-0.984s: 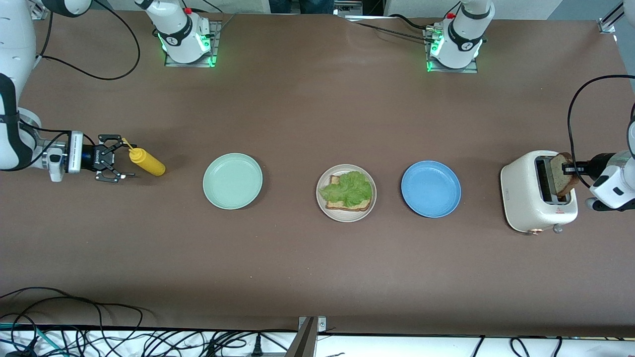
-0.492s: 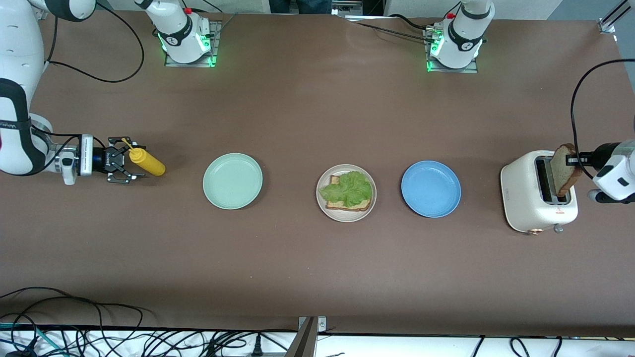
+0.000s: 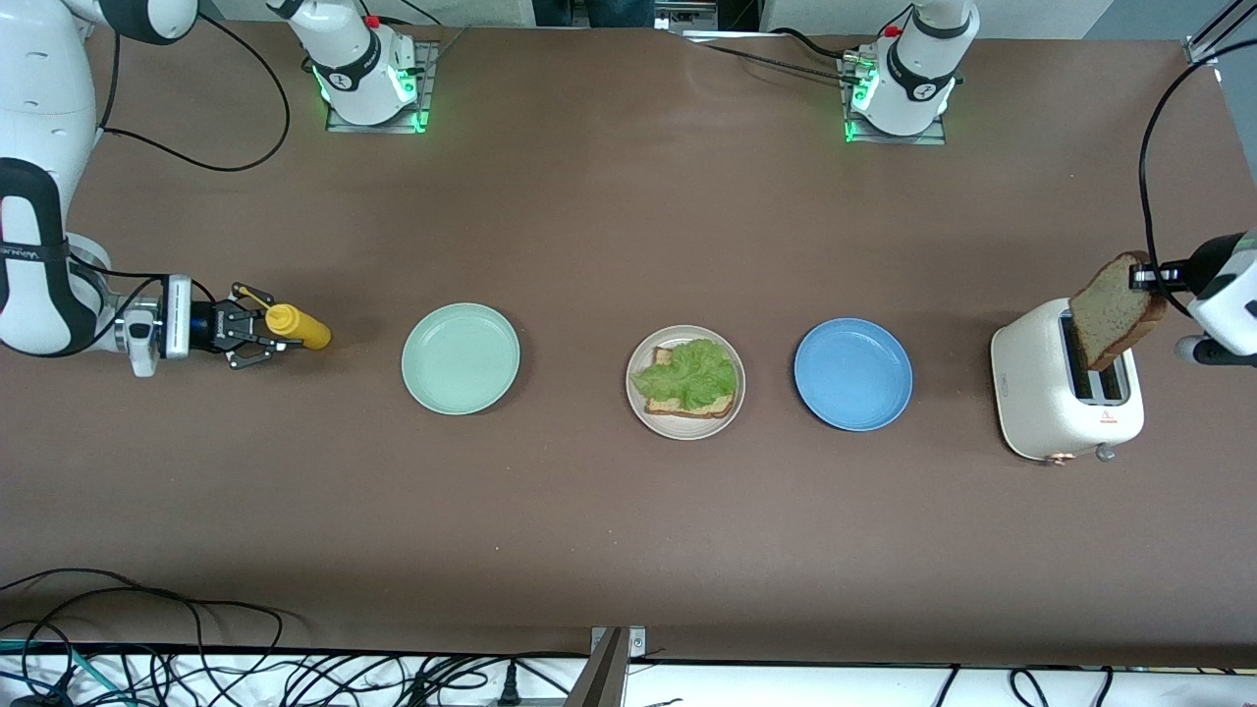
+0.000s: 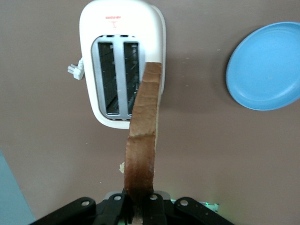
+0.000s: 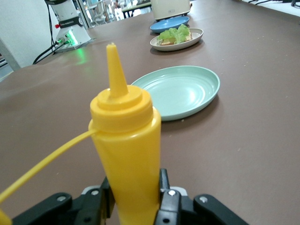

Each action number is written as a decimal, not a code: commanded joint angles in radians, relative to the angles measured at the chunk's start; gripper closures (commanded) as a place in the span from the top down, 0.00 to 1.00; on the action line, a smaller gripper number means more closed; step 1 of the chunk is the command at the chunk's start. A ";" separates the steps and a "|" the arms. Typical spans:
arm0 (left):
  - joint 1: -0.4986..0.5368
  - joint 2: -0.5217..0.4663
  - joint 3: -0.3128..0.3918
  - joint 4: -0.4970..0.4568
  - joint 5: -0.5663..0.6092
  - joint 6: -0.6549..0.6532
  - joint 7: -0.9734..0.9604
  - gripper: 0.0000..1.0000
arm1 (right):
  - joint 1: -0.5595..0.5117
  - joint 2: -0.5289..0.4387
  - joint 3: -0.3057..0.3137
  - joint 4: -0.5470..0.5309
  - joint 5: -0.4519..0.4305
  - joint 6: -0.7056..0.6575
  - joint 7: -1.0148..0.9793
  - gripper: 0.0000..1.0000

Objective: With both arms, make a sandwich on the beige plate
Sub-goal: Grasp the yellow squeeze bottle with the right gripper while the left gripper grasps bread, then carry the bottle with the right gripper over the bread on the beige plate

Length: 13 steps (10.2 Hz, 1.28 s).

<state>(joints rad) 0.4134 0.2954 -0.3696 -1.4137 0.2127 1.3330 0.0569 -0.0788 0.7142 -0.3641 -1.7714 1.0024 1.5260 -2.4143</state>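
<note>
The beige plate [image 3: 685,428] sits mid-table with a bread slice [image 3: 722,405] and a lettuce leaf [image 3: 690,376] on it. It also shows in the right wrist view [image 5: 193,37]. My left gripper [image 3: 1141,278] is shut on a second bread slice [image 3: 1115,312] and holds it edge-down just above the white toaster [image 3: 1031,393]. In the left wrist view the slice [image 4: 143,136] hangs from the gripper [image 4: 139,206] over the toaster's slots [image 4: 117,77]. My right gripper [image 3: 263,336] is closing on an upright yellow squeeze bottle [image 3: 300,329], around its body [image 5: 129,159] low down.
A mint-green plate [image 3: 461,357] lies between the bottle and the beige plate. A blue plate [image 3: 852,374] lies between the beige plate and the toaster. Both show in the right wrist view: mint [image 5: 180,91], blue [image 5: 169,23]. Cables hang at the table's near edge.
My left gripper has lifted the bread slice up out of the toaster slot. My right gripper has moved onto the yellow bottle and is closing on it.
</note>
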 commanded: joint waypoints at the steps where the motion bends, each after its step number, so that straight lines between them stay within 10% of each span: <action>1: 0.002 0.002 -0.040 0.083 -0.026 -0.081 -0.003 0.00 | 0.086 -0.064 -0.015 0.044 -0.014 0.032 0.142 0.00; 7: 0.001 0.002 -0.084 0.091 -0.029 -0.089 -0.008 0.00 | 0.391 -0.205 -0.015 0.092 -0.184 0.267 0.519 0.00; 13: 0.001 0.001 -0.083 0.091 -0.044 -0.095 -0.011 0.00 | 0.744 -0.222 -0.010 0.254 -0.560 0.397 1.120 0.00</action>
<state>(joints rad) 0.4121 0.2943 -0.4490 -1.3449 0.1893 1.2625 0.0560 0.5942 0.4902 -0.3639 -1.5602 0.5410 1.9061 -1.4186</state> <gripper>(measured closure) 0.912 0.925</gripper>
